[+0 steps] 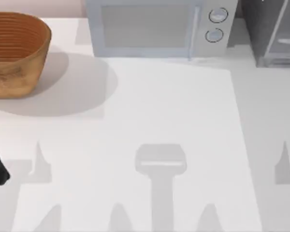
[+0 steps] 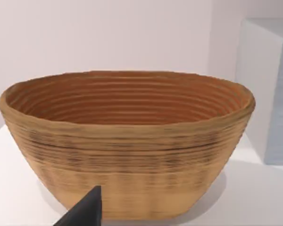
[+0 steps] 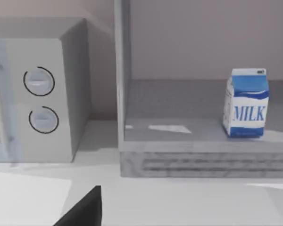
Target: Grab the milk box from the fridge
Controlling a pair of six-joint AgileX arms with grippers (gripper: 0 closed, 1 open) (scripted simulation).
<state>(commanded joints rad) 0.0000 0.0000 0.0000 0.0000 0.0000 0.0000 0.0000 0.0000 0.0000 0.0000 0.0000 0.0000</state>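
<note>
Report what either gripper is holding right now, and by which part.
Nothing is held. The milk box stands untouched on the fridge shelf, upright and apart from the right arm's dark finger; another finger faces the wicker basket.

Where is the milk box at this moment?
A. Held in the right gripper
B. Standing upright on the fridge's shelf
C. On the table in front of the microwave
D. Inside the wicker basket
B: the milk box stands upright on the shelf inside the fridge, beside the microwave.
</note>
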